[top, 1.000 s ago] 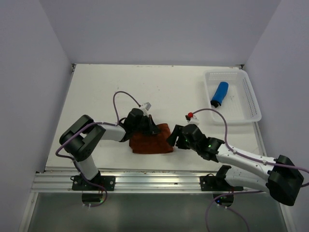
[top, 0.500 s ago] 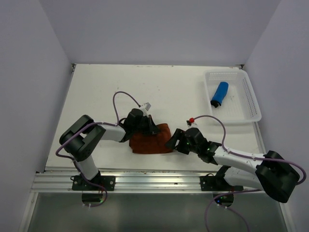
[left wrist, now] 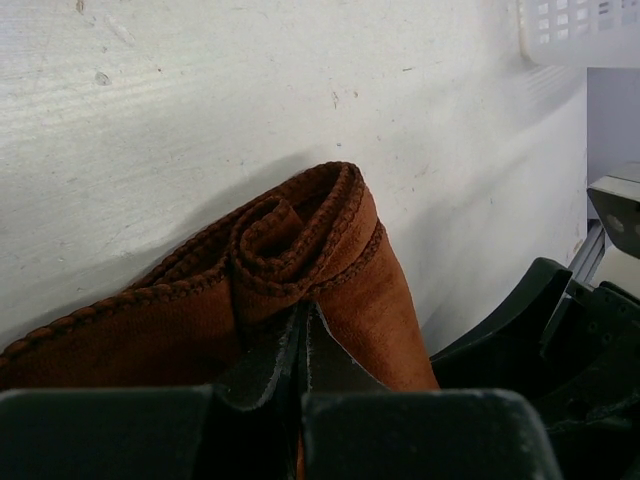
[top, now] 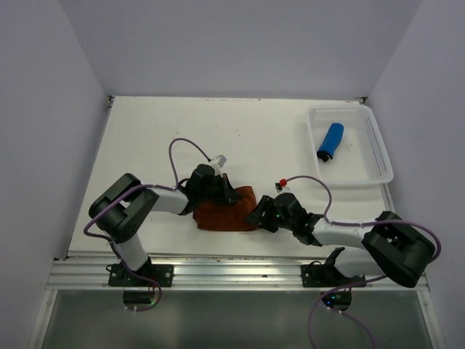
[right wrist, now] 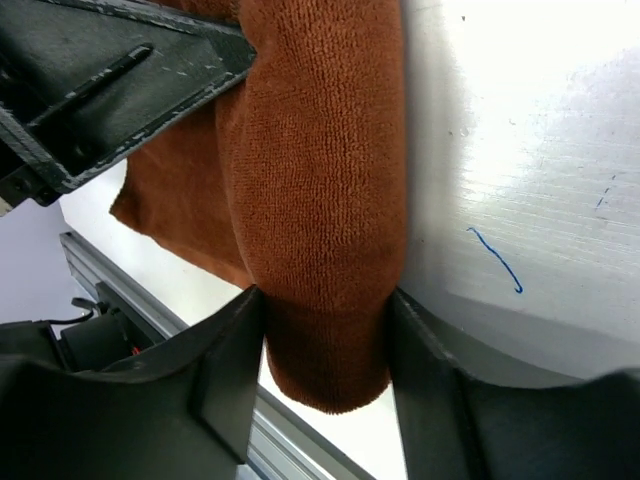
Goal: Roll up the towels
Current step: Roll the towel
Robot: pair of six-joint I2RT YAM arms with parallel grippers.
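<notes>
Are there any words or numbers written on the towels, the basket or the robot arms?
None can be read. The brown towel, blue towel and white basket carry no print. The table bears only a thin blue pen squiggle, not a letter.

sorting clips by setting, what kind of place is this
Probably a lab test cell for robot training, not a home. A bare white table sits boxed in by plain walls, two arms are bolted to a metal rail, and the only props are a brown towel, a blue item and a white basket.

Brown towel (top: 225, 212) between both end effectors
</notes>
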